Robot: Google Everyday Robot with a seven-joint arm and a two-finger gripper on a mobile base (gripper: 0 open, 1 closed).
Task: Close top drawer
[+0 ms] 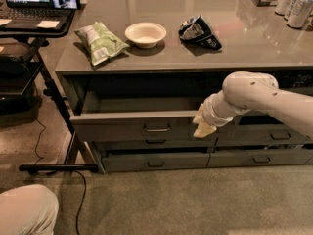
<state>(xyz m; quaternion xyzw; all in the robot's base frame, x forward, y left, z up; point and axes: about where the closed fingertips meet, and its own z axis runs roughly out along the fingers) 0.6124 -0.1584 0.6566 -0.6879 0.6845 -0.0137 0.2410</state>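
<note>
Top drawer: stood open below the tabletop front edge.
Gripper: sat against the drawer front's right end, seemingly to push; whether it was open or closed could not be told.

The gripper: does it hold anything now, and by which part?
It cannot be told. The gripper is at the right end of the front of the open top drawer, away from the handle; no grasp is visible.
</note>
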